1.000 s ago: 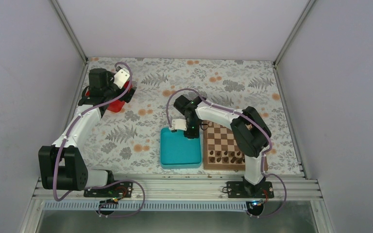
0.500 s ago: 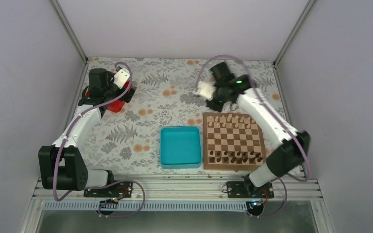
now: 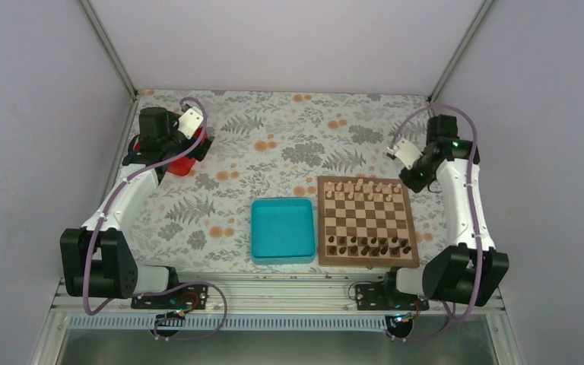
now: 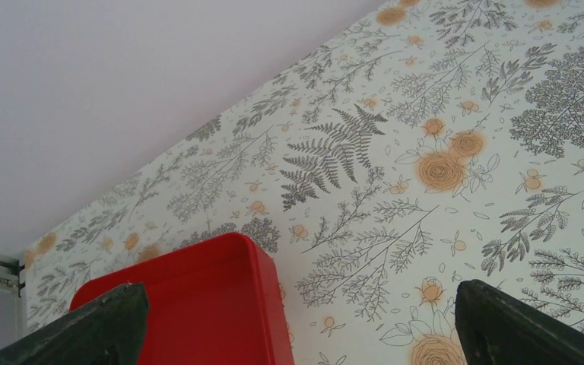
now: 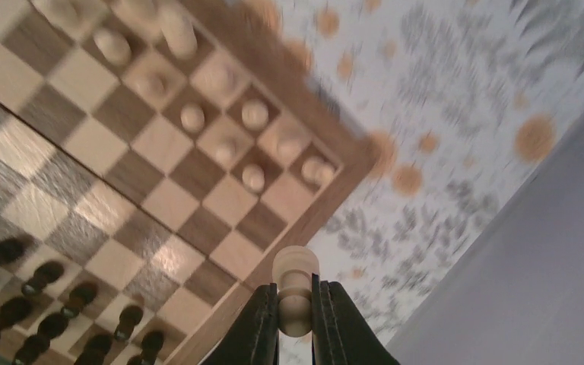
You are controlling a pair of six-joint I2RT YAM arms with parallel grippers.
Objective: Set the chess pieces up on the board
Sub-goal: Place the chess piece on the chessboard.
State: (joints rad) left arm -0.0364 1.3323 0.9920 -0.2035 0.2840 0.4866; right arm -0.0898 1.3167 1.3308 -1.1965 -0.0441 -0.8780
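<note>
The board (image 3: 322, 222) lies right of centre, with pale chess pieces (image 3: 357, 188) on its two far rows and dark chessmen (image 3: 369, 245) on the near rows. My right gripper (image 3: 414, 179) hovers just off the board's far right corner. In the right wrist view it (image 5: 295, 306) is shut on a pale beige chess piece (image 5: 296, 266), held above the board's border (image 5: 327, 199), with pale pieces (image 5: 255, 114) beyond. My left gripper (image 3: 188, 149) hangs over the red container (image 3: 182, 164) at the far left. Its jaws stand wide open (image 4: 298, 323) with nothing between them.
A teal square tray (image 3: 281, 202) sits left of the board. The red container (image 4: 198, 304) lies under the left gripper near the left wall. Walls enclose the flowered table on three sides. The right wall is close to the right arm.
The right arm has swung from over the teal tray, round behind the board, to its far right corner, with its jaws closed. The left arm has not moved.
</note>
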